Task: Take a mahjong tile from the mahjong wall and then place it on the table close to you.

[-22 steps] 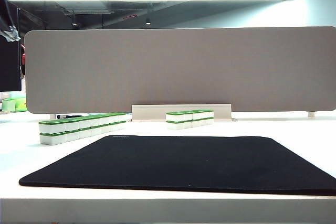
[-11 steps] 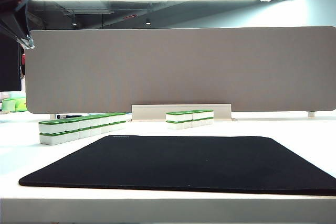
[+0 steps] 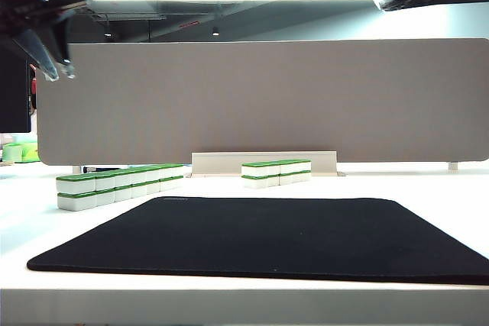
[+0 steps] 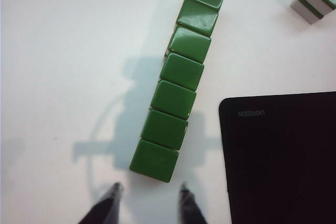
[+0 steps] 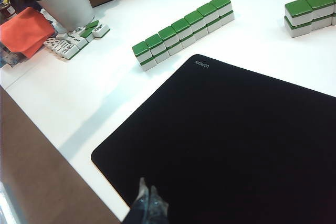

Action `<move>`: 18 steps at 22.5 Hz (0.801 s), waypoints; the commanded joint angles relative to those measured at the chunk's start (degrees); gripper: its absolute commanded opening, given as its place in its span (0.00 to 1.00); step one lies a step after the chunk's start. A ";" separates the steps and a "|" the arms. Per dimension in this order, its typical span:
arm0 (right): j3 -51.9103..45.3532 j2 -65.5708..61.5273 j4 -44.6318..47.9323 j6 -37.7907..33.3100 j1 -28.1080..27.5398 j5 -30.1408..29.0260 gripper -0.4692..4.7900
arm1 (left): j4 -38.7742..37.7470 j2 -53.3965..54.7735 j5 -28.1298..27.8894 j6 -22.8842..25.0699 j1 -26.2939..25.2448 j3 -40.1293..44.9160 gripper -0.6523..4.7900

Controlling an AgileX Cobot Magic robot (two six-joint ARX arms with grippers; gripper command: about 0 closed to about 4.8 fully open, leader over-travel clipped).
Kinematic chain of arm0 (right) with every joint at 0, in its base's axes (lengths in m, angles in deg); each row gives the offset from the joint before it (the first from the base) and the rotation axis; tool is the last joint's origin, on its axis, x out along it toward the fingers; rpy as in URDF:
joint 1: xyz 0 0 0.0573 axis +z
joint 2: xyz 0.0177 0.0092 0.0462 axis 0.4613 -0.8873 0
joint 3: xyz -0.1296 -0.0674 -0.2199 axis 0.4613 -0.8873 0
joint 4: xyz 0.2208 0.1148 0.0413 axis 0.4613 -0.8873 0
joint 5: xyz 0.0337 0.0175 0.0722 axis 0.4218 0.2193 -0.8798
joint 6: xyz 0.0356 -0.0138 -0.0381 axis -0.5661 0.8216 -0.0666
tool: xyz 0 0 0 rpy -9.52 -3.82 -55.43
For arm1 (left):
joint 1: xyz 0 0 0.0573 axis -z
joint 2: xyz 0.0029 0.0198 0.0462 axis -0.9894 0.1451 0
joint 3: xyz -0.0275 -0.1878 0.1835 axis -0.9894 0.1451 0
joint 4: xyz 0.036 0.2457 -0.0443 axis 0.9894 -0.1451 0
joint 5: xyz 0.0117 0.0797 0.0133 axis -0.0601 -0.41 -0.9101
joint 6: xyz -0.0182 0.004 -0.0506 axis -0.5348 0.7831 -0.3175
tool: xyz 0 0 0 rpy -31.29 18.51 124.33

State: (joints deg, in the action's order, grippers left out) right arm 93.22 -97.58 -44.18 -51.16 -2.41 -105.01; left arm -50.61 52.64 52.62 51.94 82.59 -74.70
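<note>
Mahjong wall (image 4: pixel 177 80) tiles are sitting tightly packed near the desk's (image 4: pixel 63 51) left edge, so the part-open left gripper (image 4: pixel 148 195) hovering above is risking nudging neighbours, while the right gripper (image 5: pixel 147 199), fingertips together, is idling over the mat (image 5: pixel 236 140).

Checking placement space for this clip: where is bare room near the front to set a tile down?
The black mat is bare all over. White table is free right of the mat, and as a strip between the mat and the mahjong wall. Crowded: loose tiles beyond the wall. Left hand hovers open above the wall; right hand shut.
</note>
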 commanded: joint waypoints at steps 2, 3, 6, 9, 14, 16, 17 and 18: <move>0.17 0.00 0.52 0.00 0.00 -0.24 0.09 | -1.79 4.63 -2.78 3.76 2.80 -5.27 0.42; 0.17 -0.02 0.52 0.00 0.02 -0.24 0.09 | -1.97 5.14 -3.96 4.42 3.45 -5.51 0.48; 0.17 0.00 0.52 0.00 0.02 -0.24 0.09 | -3.23 6.40 -7.74 6.62 5.03 -5.62 0.75; 0.17 -0.02 0.52 0.00 0.02 -0.72 0.09 | -6.58 8.98 -10.03 9.29 6.12 -5.62 0.83; 0.17 -0.04 0.52 0.00 0.02 -1.29 0.09 | -9.97 12.04 -11.91 9.99 6.16 -5.62 0.83; 0.17 -0.04 0.50 0.00 0.02 -1.29 0.09 | -10.60 13.14 -12.02 10.95 6.19 -5.62 0.83; 0.17 -0.04 0.50 0.00 0.02 -1.29 0.09 | -10.75 13.62 -12.00 10.93 6.16 -5.62 0.83; 0.17 -0.04 0.50 0.00 0.02 -1.29 0.09 | -10.64 14.69 -12.04 10.93 6.16 -5.62 0.83</move>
State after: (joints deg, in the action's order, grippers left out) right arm 93.22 -97.62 -44.18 -51.16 -2.41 -106.00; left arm -61.17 66.96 40.84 62.43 88.60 -80.10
